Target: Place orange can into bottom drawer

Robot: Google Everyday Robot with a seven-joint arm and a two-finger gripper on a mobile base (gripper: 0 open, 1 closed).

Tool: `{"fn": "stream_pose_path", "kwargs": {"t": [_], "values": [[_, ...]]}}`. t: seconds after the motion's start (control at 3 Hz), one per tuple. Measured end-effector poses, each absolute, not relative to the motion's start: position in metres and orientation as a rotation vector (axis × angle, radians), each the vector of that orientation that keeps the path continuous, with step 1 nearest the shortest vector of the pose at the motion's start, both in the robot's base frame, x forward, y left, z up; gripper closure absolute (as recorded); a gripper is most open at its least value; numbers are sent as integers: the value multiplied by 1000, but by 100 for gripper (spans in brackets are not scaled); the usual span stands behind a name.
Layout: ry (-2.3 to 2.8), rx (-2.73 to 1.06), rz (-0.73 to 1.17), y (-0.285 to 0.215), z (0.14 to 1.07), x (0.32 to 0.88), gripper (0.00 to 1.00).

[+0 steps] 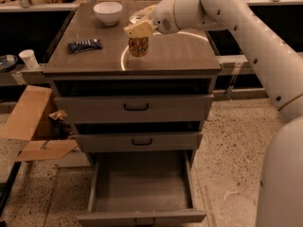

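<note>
the cabinet top holds a bowl and a dark packet. the gripper holds the orange can above it.

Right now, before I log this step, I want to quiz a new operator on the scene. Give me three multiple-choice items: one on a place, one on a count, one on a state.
1. Where is the orange can?
A) on the floor
B) above the cabinet top, in the gripper
C) on a chair

2. How many drawers are stacked under that top?
A) two
B) three
C) five

3. What state is the bottom drawer in?
A) pulled open
B) shut
C) lifted out

Key:
1 B: the can is held off the top, in the gripper's fingers.
2 B: three fronts show, one above another.
3 A: its grey inside shows.
</note>
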State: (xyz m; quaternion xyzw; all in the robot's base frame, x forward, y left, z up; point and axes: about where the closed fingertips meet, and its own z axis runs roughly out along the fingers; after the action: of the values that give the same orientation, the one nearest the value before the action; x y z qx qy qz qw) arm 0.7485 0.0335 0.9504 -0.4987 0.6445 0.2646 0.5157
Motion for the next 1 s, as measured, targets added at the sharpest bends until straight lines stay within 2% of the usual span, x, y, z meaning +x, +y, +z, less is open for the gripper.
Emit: {"fn": "stream_pose_path", "kwargs": {"t": [0.67, 1.0], "values": [[1518, -1360, 604, 44, 927, 660, 100], [1575, -1408, 675, 53, 876, 615, 100]]}}
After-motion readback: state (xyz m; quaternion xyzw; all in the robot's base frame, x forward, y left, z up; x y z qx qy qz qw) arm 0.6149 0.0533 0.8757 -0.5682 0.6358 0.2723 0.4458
